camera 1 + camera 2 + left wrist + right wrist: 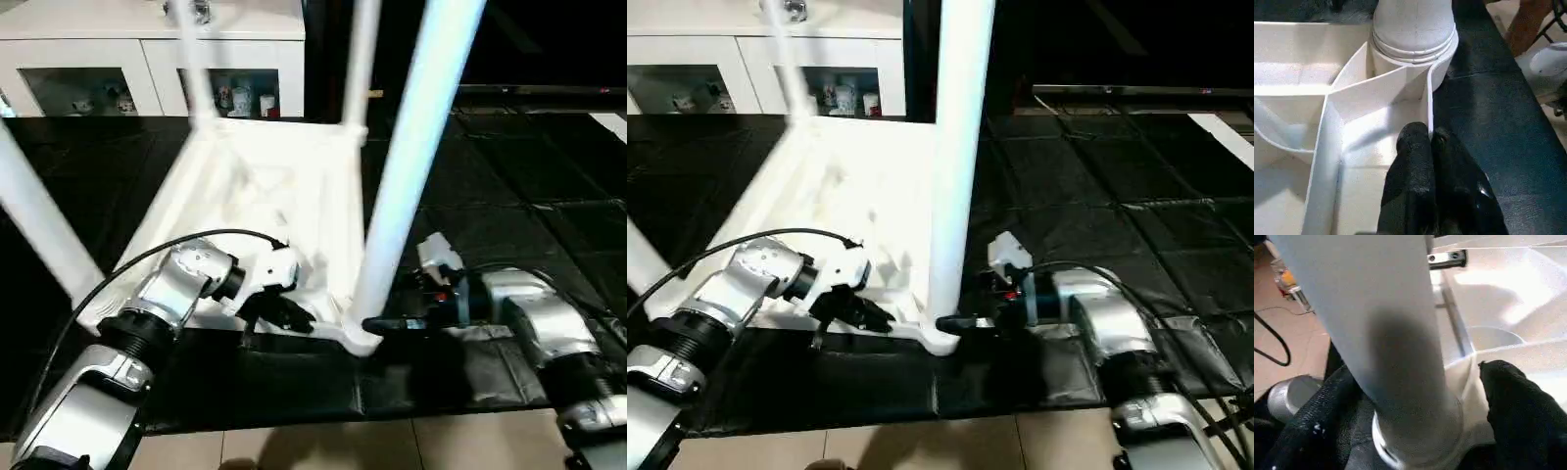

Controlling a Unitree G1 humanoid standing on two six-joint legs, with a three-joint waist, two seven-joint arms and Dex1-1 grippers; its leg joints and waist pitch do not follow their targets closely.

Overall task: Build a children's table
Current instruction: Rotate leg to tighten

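Twisting the white tapered tube leg (411, 166) with your right gripper (1415, 396) straddling its base, fingers apart and unclamped, may slip, while your left gripper (1431, 147), fingers together, pressing the white ribbed plastic tabletop (255, 196) at its 6 o'clock rim, could skid.

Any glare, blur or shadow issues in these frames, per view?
Left eye view: tabletop underside blown out by glare, far leg smeared. Right eye view: same washout, table covering very dark. Left wrist view: even light, soft shadows along the ribs. Right wrist view: near leg out of focus, dark shadow patch on it.
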